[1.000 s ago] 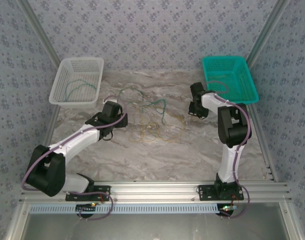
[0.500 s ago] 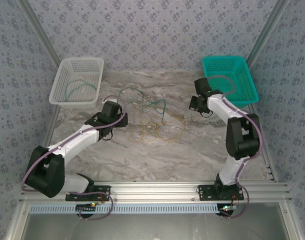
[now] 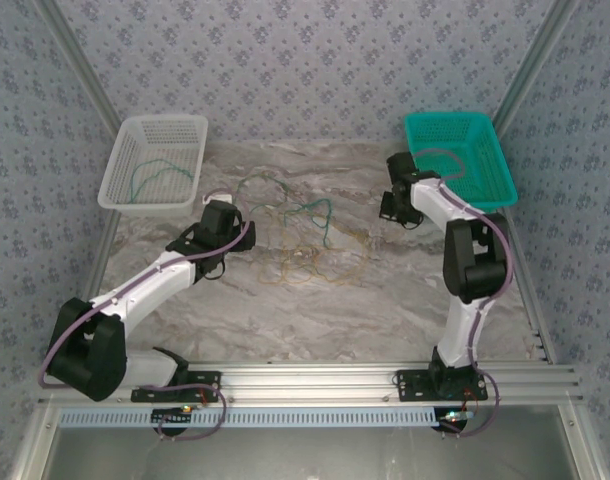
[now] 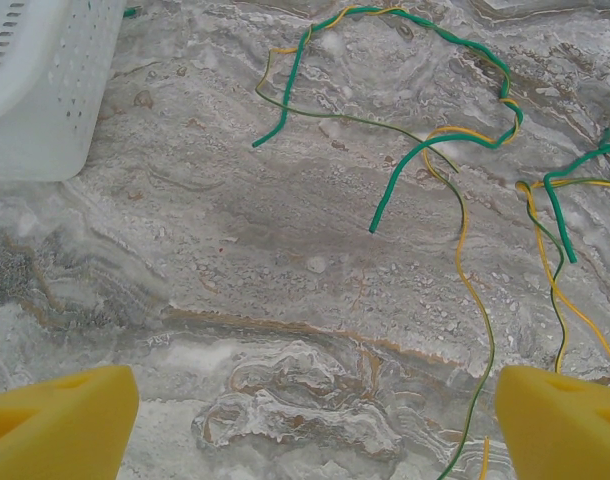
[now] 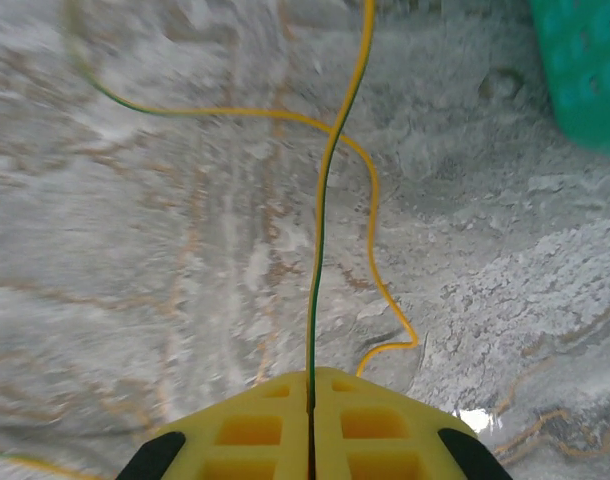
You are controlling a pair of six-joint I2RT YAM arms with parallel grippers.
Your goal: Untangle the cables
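Two hands stood over the marbled worktop (image 3: 315,310), one on each side of the cables (image 3: 300,235). The cables lay in a loose tangle of dark green and yellow loops on the middle of the worktop, between the white basket (image 3: 165,118) at the far left corner and the teal basket (image 3: 450,116) at the far right. One green cable (image 3: 150,178) lay apart from the rest, curled inside the white basket.

The left hand (image 4: 312,425) hung just left of the tangle with its fingers (image 4: 60,420) spread wide and nothing between them. In its wrist view, bare marble lay between the fingers. Green ends and thin yellow strands curved across the upper right, and a corner of the white basket sat at the upper left.

The right hand (image 5: 312,385) was near the teal basket's near left corner, at the right edge of the tangle. Its fingers were pressed together on a yellow-and-green strand (image 5: 330,170), which ran straight up out of the closed pads above the marble. A yellow loop (image 5: 375,220) crossed that strand farther up and curled back down beside the fingers. Whether this hand touched the worktop could not be told.
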